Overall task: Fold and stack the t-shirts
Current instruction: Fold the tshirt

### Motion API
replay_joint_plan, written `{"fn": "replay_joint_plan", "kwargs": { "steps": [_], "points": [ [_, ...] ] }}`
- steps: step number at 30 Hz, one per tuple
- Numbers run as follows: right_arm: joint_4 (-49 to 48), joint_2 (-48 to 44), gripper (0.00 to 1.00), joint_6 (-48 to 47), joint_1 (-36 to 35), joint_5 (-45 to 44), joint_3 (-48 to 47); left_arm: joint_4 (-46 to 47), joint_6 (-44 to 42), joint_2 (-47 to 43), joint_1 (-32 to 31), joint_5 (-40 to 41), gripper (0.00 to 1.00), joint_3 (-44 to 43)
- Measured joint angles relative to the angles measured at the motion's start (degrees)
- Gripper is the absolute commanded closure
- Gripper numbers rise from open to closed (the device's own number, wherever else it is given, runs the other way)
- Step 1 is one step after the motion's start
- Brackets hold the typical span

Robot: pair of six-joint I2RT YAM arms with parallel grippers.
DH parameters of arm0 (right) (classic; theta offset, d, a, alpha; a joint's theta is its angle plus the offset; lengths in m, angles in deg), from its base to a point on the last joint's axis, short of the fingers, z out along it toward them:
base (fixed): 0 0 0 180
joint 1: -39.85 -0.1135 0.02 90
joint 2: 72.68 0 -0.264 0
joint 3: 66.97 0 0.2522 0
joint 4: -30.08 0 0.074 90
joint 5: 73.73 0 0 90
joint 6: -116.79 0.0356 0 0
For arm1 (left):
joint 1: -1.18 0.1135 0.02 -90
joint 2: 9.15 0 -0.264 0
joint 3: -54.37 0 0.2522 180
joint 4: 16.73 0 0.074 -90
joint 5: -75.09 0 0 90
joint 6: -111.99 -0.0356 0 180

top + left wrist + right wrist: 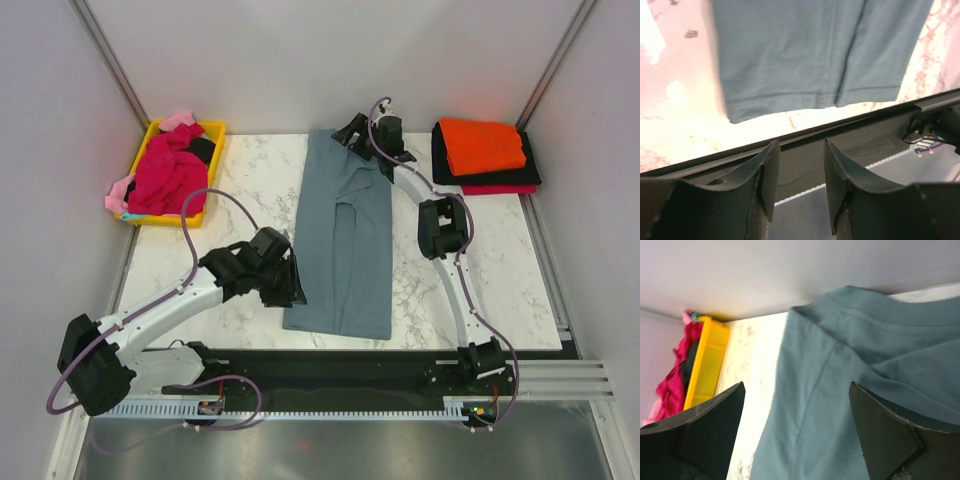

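Note:
A large slate blue-grey t-shirt (345, 240) lies on the marble table, folded lengthwise into a long strip from far edge to near edge. My left gripper (290, 285) is open and empty, beside the strip's near left corner; its wrist view shows the shirt's hem (815, 55) ahead of the fingers (767, 175). My right gripper (352, 135) is open and empty, over the strip's far end; its wrist view shows the collar area (855, 370) below. Folded orange (483, 145), black (530, 165) and red (500, 189) shirts are stacked at far right. Magenta (168, 172) and pink (118, 192) shirts fill the tray.
A yellow plastic tray (212, 132) stands at the far left, also seen in the right wrist view (707, 365). A black rail (340, 360) runs along the table's near edge. Grey walls enclose the table on three sides.

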Motion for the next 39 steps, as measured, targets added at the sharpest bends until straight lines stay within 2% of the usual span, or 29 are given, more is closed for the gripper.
{"fn": "replay_joint_plan", "kwargs": {
  "steps": [4, 7, 11, 14, 17, 19, 21, 25, 29, 33, 36, 39],
  "points": [
    [0.1, -3.7, 0.02, -2.3, -0.1, 6.3, 3.0, -1.0, 0.0, -1.4, 0.0, 3.6, 0.51, 1.0],
    [3.7, -17.5, 0.02, -5.8, -0.7, 6.4, 19.0, -0.9, 0.0, -1.3, 0.0, 5.8, 0.51, 1.3],
    [7.5, -46.4, 0.02, -9.6, -1.9, 0.3, 49.5, -0.2, 0.0, 0.2, 0.0, 7.5, 0.51, 3.2],
    [12.6, -73.4, 0.03, -10.5, -2.8, -5.2, 70.9, 0.2, 0.0, 2.3, 0.0, 8.4, 0.51, 5.5],
    [15.5, -94.1, 0.04, -10.0, -3.1, -9.2, 86.2, 0.4, 0.0, 2.5, 0.1, 9.4, 0.52, 8.0],
    [17.7, -102.0, 0.04, -9.2, -3.5, -11.2, 93.4, 1.4, 0.1, 2.5, 0.1, 9.9, 0.49, 10.2],
    [22.1, -106.7, 0.04, -8.6, -4.3, -13.0, 99.8, 2.8, 0.1, 2.5, 0.1, 9.8, 0.48, 12.5],
    [30.1, -108.7, 0.07, -7.6, -6.4, -14.1, 107.4, 7.0, 0.1, 2.5, 0.1, 8.7, 0.48, 16.4],
    [33.0, -112.8, 0.09, -5.5, -8.8, -13.8, 113.5, 11.1, 0.1, 2.4, 0.2, 7.6, 0.49, 18.2],
    [33.4, -116.0, 0.1, -1.4, -13.9, -13.2, 117.9, 16.2, 0.5, 2.4, 0.2, 5.5, 0.55, 19.3],
    [33.5, -115.9, 0.11, 1.7, -20.2, -13.8, 118.9, 19.8, 1.3, 2.5, 0.2, 4.1, 0.62, 20.5],
    [33.3, -115.5, 0.23, 4.3, -26.1, -14.8, 118.9, 22.0, 2.1, 1.7, -0.1, 3.5, 0.7, 21.8]
  ]
}}
